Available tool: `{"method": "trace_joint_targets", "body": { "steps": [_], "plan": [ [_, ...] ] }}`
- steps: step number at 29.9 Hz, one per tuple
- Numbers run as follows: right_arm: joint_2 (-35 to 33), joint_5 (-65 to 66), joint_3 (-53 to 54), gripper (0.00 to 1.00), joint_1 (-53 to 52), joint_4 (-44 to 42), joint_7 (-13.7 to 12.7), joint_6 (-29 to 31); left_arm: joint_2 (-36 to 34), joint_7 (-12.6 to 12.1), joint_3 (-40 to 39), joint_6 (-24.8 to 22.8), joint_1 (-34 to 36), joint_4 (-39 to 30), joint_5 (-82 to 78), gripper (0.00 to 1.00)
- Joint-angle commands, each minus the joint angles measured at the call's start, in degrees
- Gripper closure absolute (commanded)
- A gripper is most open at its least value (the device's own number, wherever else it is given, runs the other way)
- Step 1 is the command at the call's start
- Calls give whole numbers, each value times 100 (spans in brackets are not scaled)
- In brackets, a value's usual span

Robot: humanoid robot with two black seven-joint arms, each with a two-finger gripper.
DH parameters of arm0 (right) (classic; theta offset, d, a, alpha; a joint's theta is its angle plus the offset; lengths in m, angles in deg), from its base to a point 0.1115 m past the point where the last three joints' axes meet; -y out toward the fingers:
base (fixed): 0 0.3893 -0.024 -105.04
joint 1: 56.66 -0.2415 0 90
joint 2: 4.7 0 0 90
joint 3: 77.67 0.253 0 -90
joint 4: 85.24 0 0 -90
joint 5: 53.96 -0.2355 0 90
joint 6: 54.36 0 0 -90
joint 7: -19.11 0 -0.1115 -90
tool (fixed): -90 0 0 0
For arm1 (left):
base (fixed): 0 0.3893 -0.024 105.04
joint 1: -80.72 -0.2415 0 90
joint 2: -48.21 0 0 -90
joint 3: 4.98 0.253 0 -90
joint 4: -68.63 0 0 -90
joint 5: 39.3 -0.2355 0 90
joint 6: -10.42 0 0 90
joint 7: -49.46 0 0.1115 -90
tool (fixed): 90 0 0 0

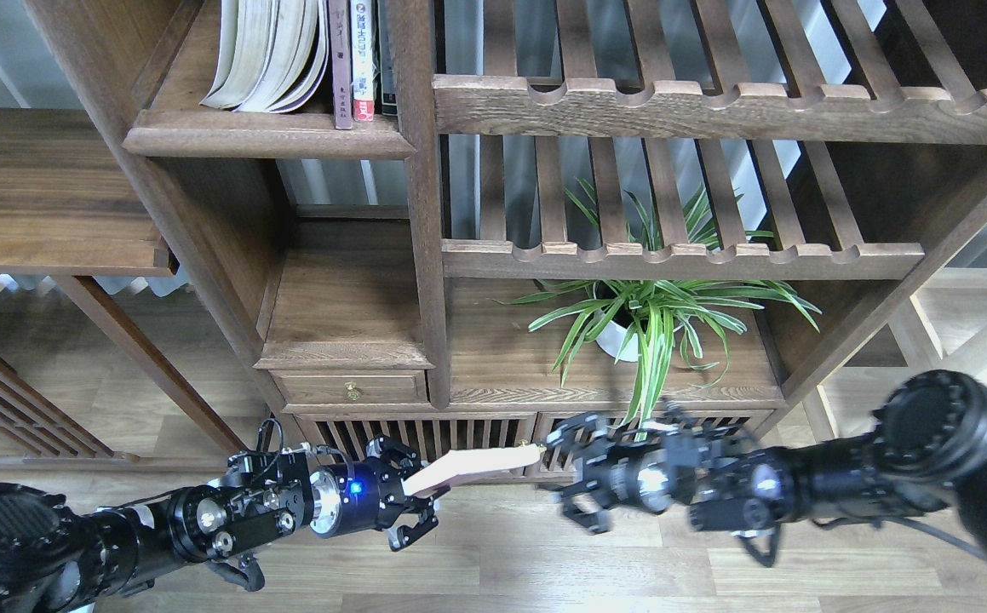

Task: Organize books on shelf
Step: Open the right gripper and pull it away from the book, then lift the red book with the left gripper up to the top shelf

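Note:
Low in the head view my left gripper (418,494) is shut on the near end of a book (476,466). The book is seen edge-on with cream page edges and slants up to the right in front of the cabinet's slatted base. My right gripper (570,477) is motion-blurred just right of the book's far end, apart from it, its fingers spread. On the shelf (267,134) at the top left stand thick softcover books (263,51) with cream pages, leaning right against slim volumes (352,64).
A potted spider plant (646,323) sits on the cabinet top right of the centre post (425,213). Slatted racks (680,255) fill the upper right. A small drawer unit (348,383) sits below the shelf. Wood floor (493,570) lies under both arms.

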Motion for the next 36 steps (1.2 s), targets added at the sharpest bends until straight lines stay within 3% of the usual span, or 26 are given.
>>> {"method": "trace_joint_targets", "body": {
  "steps": [1, 6, 15, 21, 29, 36],
  "plan": [
    [-511, -62, 4, 26, 119, -141, 0, 10, 2, 43, -414, -11, 26, -96, 65, 100],
    [-1170, -220, 4, 26, 286, -246, 0, 10, -14, 52, -1039, -54, 88, -798, 65, 100],
    [-1505, -563, 13, 26, 1050, -931, 0, -77, -1903, 43, -2111, -204, 272, -2538, 65, 100],
    [-1505, -940, 4, 20, 1428, -1160, 0, -191, -3344, -18, -3059, -677, 316, -3567, 65, 100],
    [-1514, -1090, -31, 10, 1622, -1283, 0, -271, -4874, 17, -4255, -2003, 264, -4104, 83, 100],
    [-1505, -1240, -66, 7, 1649, -1319, 0, -280, -5543, -36, -5002, -2020, 281, -4113, 408, 100]
  ]
}}
